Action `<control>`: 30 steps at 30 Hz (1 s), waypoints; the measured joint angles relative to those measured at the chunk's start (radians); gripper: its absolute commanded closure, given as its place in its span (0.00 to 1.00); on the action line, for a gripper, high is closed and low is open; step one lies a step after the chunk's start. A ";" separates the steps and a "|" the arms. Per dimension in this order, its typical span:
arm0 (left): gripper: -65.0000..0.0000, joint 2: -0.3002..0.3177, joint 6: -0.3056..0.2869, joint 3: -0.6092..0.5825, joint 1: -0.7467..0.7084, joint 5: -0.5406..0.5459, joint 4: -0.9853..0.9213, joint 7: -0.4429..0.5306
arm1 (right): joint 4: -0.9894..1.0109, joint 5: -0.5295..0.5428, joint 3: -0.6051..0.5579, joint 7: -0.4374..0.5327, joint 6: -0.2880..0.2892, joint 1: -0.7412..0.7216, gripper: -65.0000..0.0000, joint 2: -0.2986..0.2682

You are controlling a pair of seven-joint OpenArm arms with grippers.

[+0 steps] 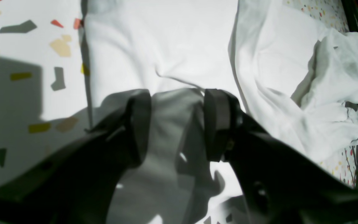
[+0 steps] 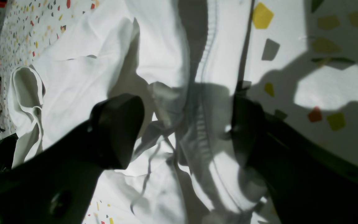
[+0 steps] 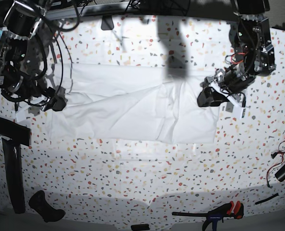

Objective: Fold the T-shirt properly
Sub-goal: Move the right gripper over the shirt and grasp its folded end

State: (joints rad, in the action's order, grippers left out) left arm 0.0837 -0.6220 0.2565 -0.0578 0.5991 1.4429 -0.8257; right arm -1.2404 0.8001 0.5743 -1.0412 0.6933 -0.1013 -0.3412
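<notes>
You had the T-shirt (image 3: 132,108) spread across the middle of the base view, on the speckled table (image 3: 147,178), folded into a wide band running from the left side to right of centre.

Your left gripper (image 1: 177,124) sat at the right of the base view, over the shirt's right edge. In its wrist view the two dark fingers (image 1: 218,124) stood apart with shaded white cloth showing between them, and nothing was pinched; you could not tell from these views whether the tips touched the fabric. A bunched fold of the shirt lay at the right of that view.

Your right gripper (image 2: 185,130) sat at the left of the base view, at the shirt's left end. Its fingers (image 2: 117,133) were spread wide over rumpled cloth and a ribbed seam, and they gripped nothing.

Along the bottom edge of the base view, a clamp (image 3: 219,211) with red handles lay at lower right, well apart from the shirt.
</notes>
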 measured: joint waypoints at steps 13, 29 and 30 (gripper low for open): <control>0.59 0.000 0.000 0.000 0.000 0.000 0.000 0.000 | -0.003 0.014 -0.129 -0.030 0.000 -0.004 0.35 -0.006; 0.59 0.000 -0.002 0.000 0.000 0.000 0.000 0.000 | -0.008 0.068 -0.171 -0.095 0.000 -0.052 1.00 0.007; 0.59 0.000 -0.002 0.000 0.000 0.000 0.000 -0.001 | -0.009 0.067 -0.171 -0.095 0.000 -0.061 1.00 0.016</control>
State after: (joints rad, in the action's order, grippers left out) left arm 0.0837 -0.6243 0.2565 -0.0582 0.5991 1.4433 -0.8265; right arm -1.2495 0.8669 0.4030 -1.1362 0.6933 -0.1623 -0.3256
